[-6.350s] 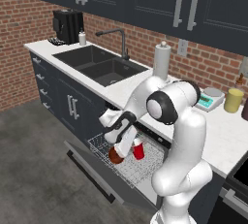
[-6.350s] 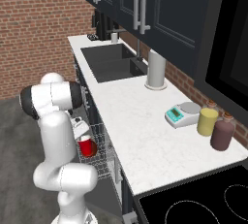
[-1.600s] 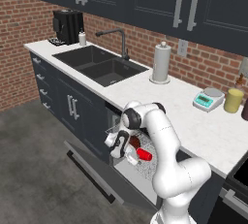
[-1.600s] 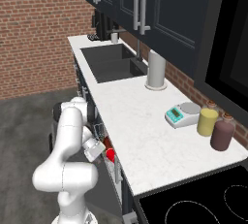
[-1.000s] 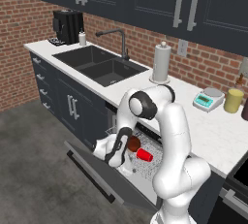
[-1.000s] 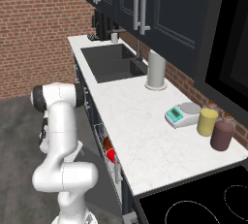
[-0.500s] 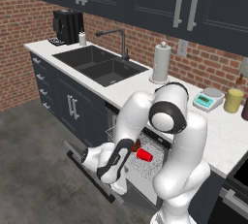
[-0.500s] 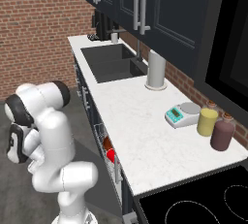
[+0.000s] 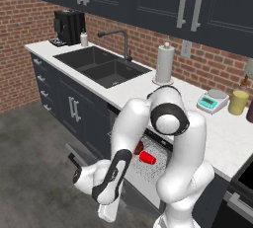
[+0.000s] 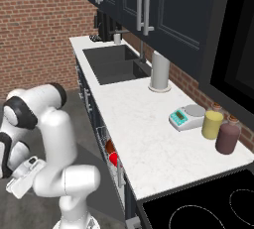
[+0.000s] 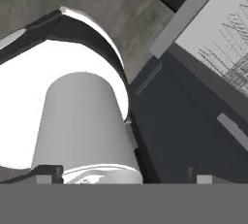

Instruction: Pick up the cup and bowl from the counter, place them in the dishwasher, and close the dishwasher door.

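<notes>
Already we see the cup (image 9: 147, 158) and, probably, the bowl (image 9: 138, 147) in the dishwasher (image 9: 148, 165) above our empty, spread gripper (image 9: 107, 212); only the dishwasher door (image 9: 94, 160) remains.

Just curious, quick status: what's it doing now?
Tool open, empty, low by the dishwasher door. Cup and bowl already in the rack. Door still open.

The left base view looks forward and down from behind the arm's left, taking in the counter (image 9: 123, 94) from the stove end. The right base view looks along that same counter (image 10: 149, 129) from the arm's other side. The hand view sits close above the open dishwasher door (image 11: 189, 136), facing down.
</notes>
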